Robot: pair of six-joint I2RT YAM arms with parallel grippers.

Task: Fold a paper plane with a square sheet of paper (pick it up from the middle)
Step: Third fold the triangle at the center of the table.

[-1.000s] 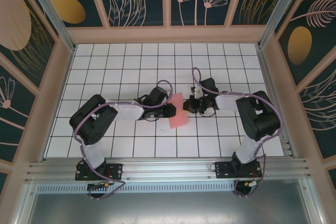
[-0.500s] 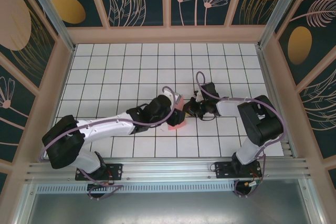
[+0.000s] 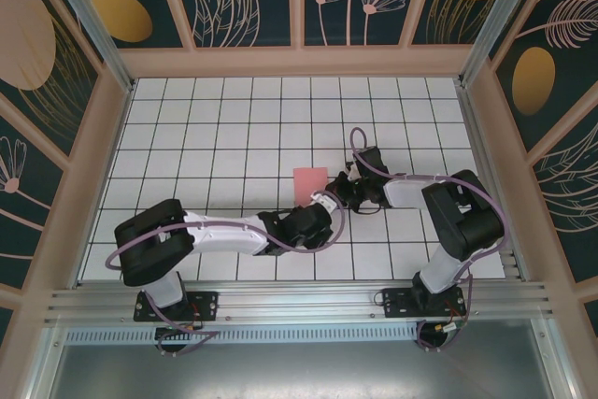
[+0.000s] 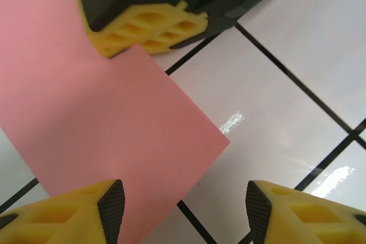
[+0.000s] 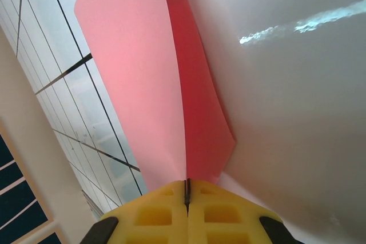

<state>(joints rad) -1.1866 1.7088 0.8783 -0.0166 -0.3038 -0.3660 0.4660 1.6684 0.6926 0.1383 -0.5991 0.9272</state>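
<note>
The left claw (image 4: 182,212) is opening and pulling back from the thin salmon-pink sheet of paper (image 3: 309,180). The right claw (image 5: 187,197) alone is pinching its folded edge, so the crease seems pressed.

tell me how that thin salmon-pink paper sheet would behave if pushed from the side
Probably floppy: the thin salmon-pink paper sheet curves away from the shut right gripper pinching its edge. Likely very light, so a nudge may slide it on the glossy white tiled table. Pinned at one edge, it would probably buckle or pivot.
</note>
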